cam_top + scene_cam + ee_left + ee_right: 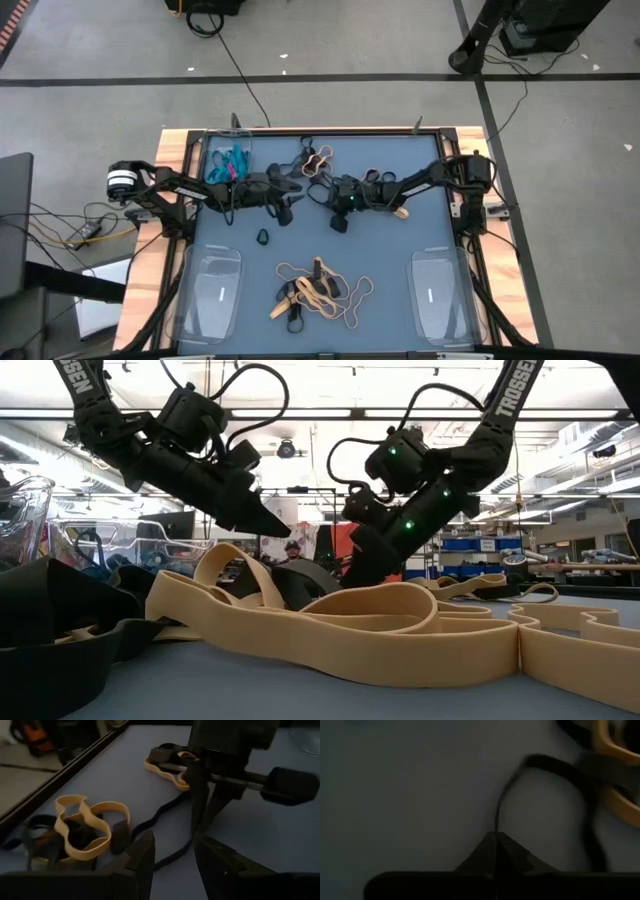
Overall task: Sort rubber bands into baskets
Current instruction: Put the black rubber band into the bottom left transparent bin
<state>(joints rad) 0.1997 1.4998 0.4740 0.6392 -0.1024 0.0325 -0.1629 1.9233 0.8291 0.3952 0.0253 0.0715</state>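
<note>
Both arms are in over the middle of the blue table [400, 250], noses almost together. The right pincer [340, 222] is down near the table's centre, its two fingers pressed together on a thin black band [540, 785] that loops away from the tips across the surface. That is a closed grip, band pinched at the very tip.

The left pincer [285, 212] sits just beside it, on the left-hand side of centre, fingers parted with a clear gap between them and nothing inside. In the left wrist view the same black strand [170, 820] runs over the table under that gap and on toward the right pincer's fingers.

Rubber bands lie in three clusters. A tan and black tangle [318, 290] sits toward the near edge, between the two near trays. A smaller tan and black bunch [312, 160] lies toward the far edge, behind the pincers. One small black loop [263, 236] lies alone, left of centre.

Trays: a clear one in the far left corner [213, 152] holds teal bands [228, 165]. Another clear tray [210, 295] sits at the near left corner, and a third [437, 292] at the near right corner.
</note>
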